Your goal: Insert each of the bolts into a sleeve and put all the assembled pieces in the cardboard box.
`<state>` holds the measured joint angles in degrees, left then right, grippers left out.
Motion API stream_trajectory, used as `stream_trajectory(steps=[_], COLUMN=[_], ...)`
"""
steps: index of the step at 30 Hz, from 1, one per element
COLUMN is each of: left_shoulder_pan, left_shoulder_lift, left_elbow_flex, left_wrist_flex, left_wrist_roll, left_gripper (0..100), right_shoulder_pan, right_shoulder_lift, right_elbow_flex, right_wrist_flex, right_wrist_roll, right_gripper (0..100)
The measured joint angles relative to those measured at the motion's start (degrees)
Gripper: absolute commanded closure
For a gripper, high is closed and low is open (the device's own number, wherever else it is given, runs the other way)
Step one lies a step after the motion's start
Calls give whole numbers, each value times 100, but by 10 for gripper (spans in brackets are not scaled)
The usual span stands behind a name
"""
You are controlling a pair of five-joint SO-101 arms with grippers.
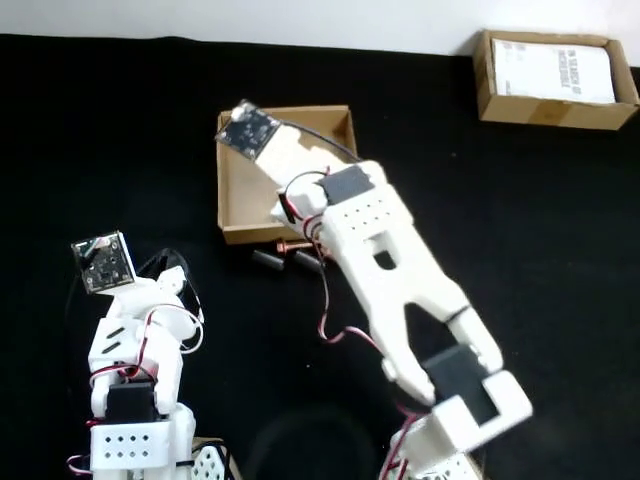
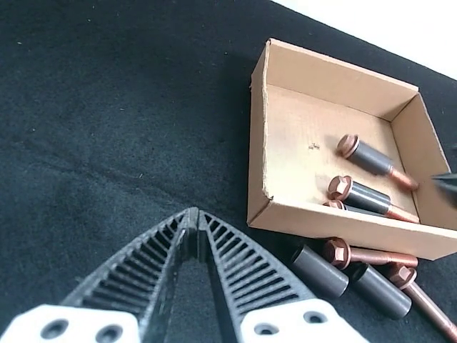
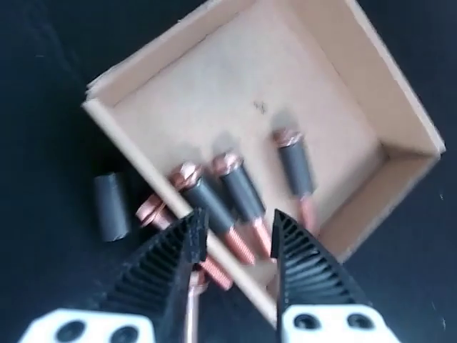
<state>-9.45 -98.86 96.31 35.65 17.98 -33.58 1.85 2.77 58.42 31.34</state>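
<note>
Three assembled pieces [image 3: 243, 193] lie in the cardboard box [image 3: 214, 86], side by side near one wall. Outside, two bare sleeves [image 2: 319, 270] and two loose bolts [image 2: 371, 256] lie on the black cloth [image 2: 107, 107] just beside that same wall, crowded together. My read: three done, two to go.

Right gripper [image 3: 239, 236] hangs over that wall, jaws well apart, nothing between them. A copper shank shows by one finger. I think it's a loose bolt on the cloth below and not held, but that corner is blurred. Left gripper [image 2: 194, 218] hovers over bare cloth near the box, jaws closed tip to tip, empty.

Risks from here, as I judge them:
- Loose parts sit tight against the wall. A finger coming down there could catch the cardboard rim and shove the box, which looks light.
- Everything is round, so a nudge could send a bolt or sleeve rolling off.
- Parts are crowded, so a grab could pinch two at once or flick the neighbour.
- Both arms need the same small patch and could collide.
- Bolt and sleeve off-axis at insertion could jam or slip out.
</note>
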Motion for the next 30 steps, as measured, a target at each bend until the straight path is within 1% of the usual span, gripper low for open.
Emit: stream_trajectory(steps=[4,7,10,12,14,16,23,27,30], left_shoulder_pan=[0,0,0,0,0,0,0,0,0], left_shoulder_lift=[0,0,0,0,0,0,0,0,0], left_elbow_flex=[0,0,0,0,0,0,0,0,0], left_wrist_flex=[0,0,0,0,-18,-18,-18,-18,-18], left_wrist_roll=[0,0,0,0,0,0,0,0,0], left_gripper=[970,970,970,970,970,970,970,969,969], right_shoulder_pan=[0,0,-70,-229,-369,-466,-484,-396,-360], right_shoulder_lift=[-642,-809,-809,-809,-809,-747,-62,510,809], right_elbow_flex=[0,0,185,484,800,1037,1204,1204,1204], right_wrist_flex=[826,1371,1670,1697,1653,1398,484,62,-167], right_wrist_roll=[-668,-1284,-1829,-2022,-2092,-2127,-2127,-1776,-1714], right_gripper=[872,872,872,872,872,872,872,872,872])
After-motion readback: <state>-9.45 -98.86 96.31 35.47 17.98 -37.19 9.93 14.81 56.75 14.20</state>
